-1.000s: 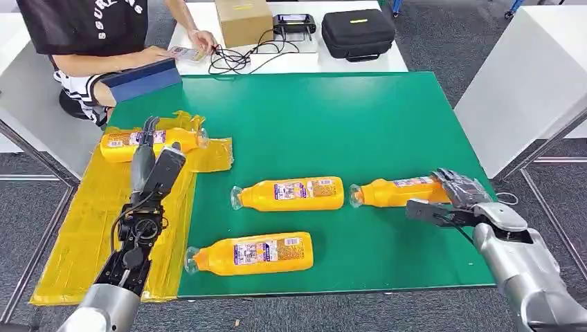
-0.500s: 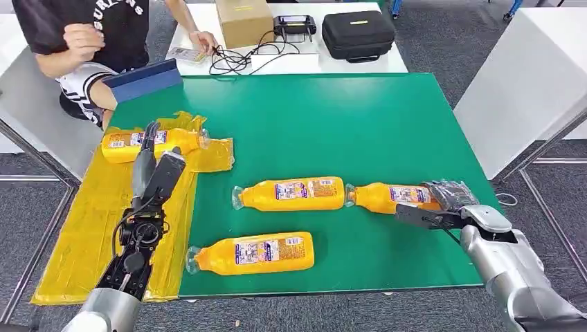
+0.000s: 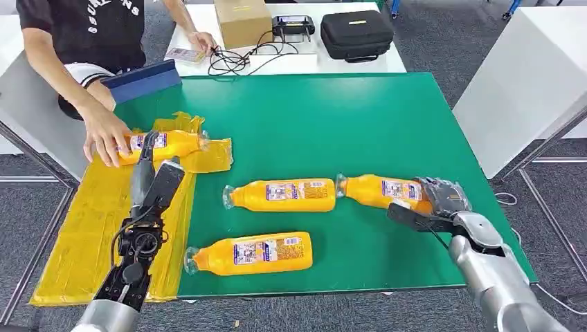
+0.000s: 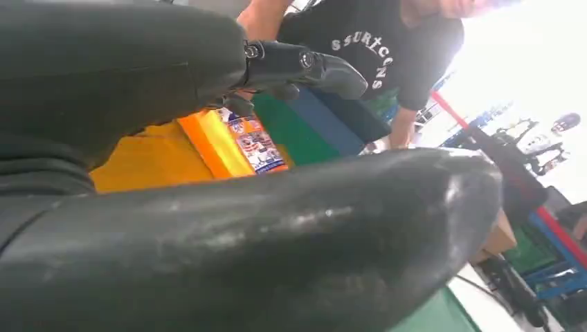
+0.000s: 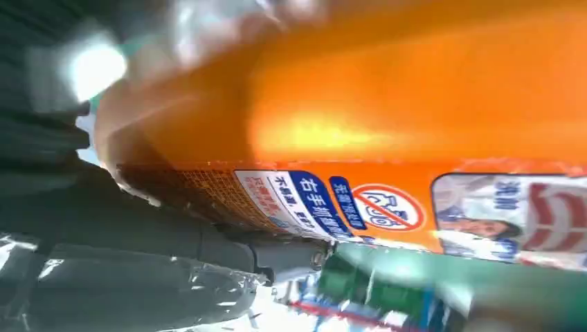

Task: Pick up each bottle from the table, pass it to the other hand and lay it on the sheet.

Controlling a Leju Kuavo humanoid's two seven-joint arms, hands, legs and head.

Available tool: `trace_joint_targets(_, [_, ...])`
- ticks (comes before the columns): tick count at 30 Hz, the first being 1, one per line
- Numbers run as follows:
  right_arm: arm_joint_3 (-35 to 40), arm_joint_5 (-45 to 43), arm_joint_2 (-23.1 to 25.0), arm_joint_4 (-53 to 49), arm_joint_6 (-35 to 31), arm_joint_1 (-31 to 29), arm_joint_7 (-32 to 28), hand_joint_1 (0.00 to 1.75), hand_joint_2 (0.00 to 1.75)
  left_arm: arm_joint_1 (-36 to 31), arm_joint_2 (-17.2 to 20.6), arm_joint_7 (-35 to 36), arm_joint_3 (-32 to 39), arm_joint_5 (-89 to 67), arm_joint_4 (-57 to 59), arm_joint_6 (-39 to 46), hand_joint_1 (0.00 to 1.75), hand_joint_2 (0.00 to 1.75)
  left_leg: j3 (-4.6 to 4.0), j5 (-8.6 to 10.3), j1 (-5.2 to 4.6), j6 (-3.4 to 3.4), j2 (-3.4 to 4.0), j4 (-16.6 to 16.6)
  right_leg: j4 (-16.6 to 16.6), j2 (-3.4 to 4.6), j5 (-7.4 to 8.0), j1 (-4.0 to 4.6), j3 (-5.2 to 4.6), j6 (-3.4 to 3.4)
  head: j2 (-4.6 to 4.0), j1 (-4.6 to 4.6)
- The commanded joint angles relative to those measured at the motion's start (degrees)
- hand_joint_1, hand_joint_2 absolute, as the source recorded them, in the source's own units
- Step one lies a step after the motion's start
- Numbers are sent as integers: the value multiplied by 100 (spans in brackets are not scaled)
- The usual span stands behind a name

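R hand (image 3: 437, 202) grips bottle (image 3: 377, 191) on table (image 3: 360, 124).

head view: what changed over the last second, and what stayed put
The right hand, gripping the rightmost bottle, slid it left until its cap met the middle bottle, which was nudged left. A person's hand came down onto the bottle on the yellow sheet. The left hand and the front bottle stayed put.
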Motion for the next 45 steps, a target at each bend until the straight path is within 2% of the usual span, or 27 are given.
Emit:
trace_joint_targets(1, [-1506, -615, 846, -1937, -265, 684, 169, 175, 175, 135, -81, 44, 234, -62, -182, -112, 0, 0, 29, -20, 8, -27, 26, -2, -5, 13, -14, 9, 26, -9, 0, 2])
trace_joint_targets(3, [-1506, -615, 846, -1937, -265, 684, 169, 175, 175, 135, -81, 44, 234, -62, -182, -112, 0, 0, 45, -29, 11, -34, 19, -1, -8, 3, -25, 11, 47, -11, 0, 0])
trace_joint_targets(5, [-1511, -616, 838, -1925, -262, 691, 168, 175, 175, 127, -81, 44, 233, -62, -184, -113, 0, 0, 4, -9, 6, -16, 1, -1, -5, -3, -9, 5, 6, -5, 0, 4])
trace_joint_targets(7, [-1710, -737, 1018, -1978, -652, 700, 190, 175, 175, 121, -97, 44, 225, -67, -176, -141, 0, 0, 23, -20, 7, -25, 12, 0, -6, 3, -17, 6, 25, -7, -2, 0])
trace_joint_targets(9, [-1829, -1014, 1215, -2248, -810, 846, 81, 175, 175, 99, -129, 17, 137, -59, -191, -215, 0, 0, 6, -13, 6, -20, 7, 0, -5, 1, -11, 4, 8, -6, -2, 4])
trace_joint_targets(12, [-1768, -1517, 1515, -2621, -1273, 1084, -253, 175, 175, 77, -213, -348, -144, 552, -411, -1007, 0, 0, 15, -19, 7, -29, 7, 2, -4, -2, -18, 6, 18, -10, -2, 2])
trace_joint_targets(13, [-1640, -1742, 1601, -2668, -1338, 1108, -400, 175, 175, 85, -247, -395, -306, 680, -529, -1210, 0, 0, -10, -7, 5, -16, -5, 0, -3, -7, -9, 3, -7, -7, -2, 4])
trace_joint_targets(15, [-1275, -2432, 1751, -2636, -1288, 1090, -909, 175, 175, 64, -295, -582, -756, 1240, -766, -2039, 0, 0, 4, -17, 7, -26, 2, 4, 0, -4, -17, 6, 6, -10, -2, 2])
trace_joint_targets(16, [-1097, -2660, 1798, -2566, -1192, 1062, -1101, 175, 175, 40, -328, -600, -937, 1344, -838, -2213, 0, 175, -5, -12, 5, -19, 0, 1, -2, -2, -11, 4, -4, -7, 0, 4])
trace_joint_targets(18, [-664, -3338, 1908, -2418, -946, 973, -1607, 175, 175, -46, -360, -579, -1340, 1632, -960, -2468, 0, 175, -9, -10, 6, -17, 3, 3, -2, 1, -8, 5, -9, -7, 0, 2])
trace_joint_targets(20, [-304, -3879, 2081, -2309, -517, 925, -1850, 175, 175, -156, -423, -553, -1642, 1864, -1054, -2635, 0, 175, -13, -11, 7, -17, 13, 7, 2, 6, -7, 6, -15, -6, 0, 4])
trace_joint_targets(23, [247, -4179, 2242, -2139, -292, 783, -2024, 175, 175, -205, -394, -512, -1904, 2265, -1208, -2702, 0, 175, -8, -12, 8, -20, 19, 8, 2, 7, -9, 8, -11, -7, -2, 4])
trace_joint_targets(27, [444, -4264, 2271, -2095, -320, 706, -2001, 175, 175, -183, -314, -502, -1970, 2421, -1282, -2703, 0, 175, 0, -15, 6, -22, 39, 3, 3, 25, -7, 5, -10, -9, 0, 2])
trace_joint_targets(29, [692, -4366, 2325, -2030, -8, 604, -2058, 175, 175, -177, -299, -552, -1961, 2570, -1315, -2713, 0, 175, 4, -14, 7, -23, 30, 2, 0, 14, -10, 7, -3, -8, 0, 2])
trace_joint_targets(32, [993, -4385, 2477, -1798, 59, 357, -2056, 175, 175, -151, -296, -574, -1950, 2735, -1402, -2659, 0, 175, -7, -9, 5, -16, 22, 0, 2, 14, -6, 3, -14, -5, -2, 2])
trace_joint_targets(36, [1306, -4407, 2596, -1433, 74, 77, -2023, 175, 175, -95, -321, -583, -1934, 2821, -1536, -2631, 0, 175, -9, -9, 4, -16, 41, -1, 3, 33, -2, 2, -20, -6, 0, 2])
trace_joint_targets(37, [1351, -4452, 2619, -1342, 67, 26, -2052, 175, 175, -88, -328, -588, -1921, 2856, -1539, -2623, 0, 175, 26, -29, 10, -35, 69, 5, 3, 50, -14, 8, 13, -10, -2, 4])
trace_joint_targets(38, [1377, -4471, 2639, -1307, 71, 8, -2084, 175, 175, -81, -333, -601, -1906, 2885, -1542, -2615, 0, 175, -8, -6, 6, -17, 25, -3, 0, 17, -5, 3, -14, -7, 0, 4])
trace_joint_targets(45, [1710, -4409, 2779, -1058, 88, -133, -2134, 175, 175, -33, -300, -671, -1873, 2973, -1689, -2583, 0, 175, 6, -13, 7, -22, 23, -4, -4, 13, -10, 5, 2, -7, 0, 2])
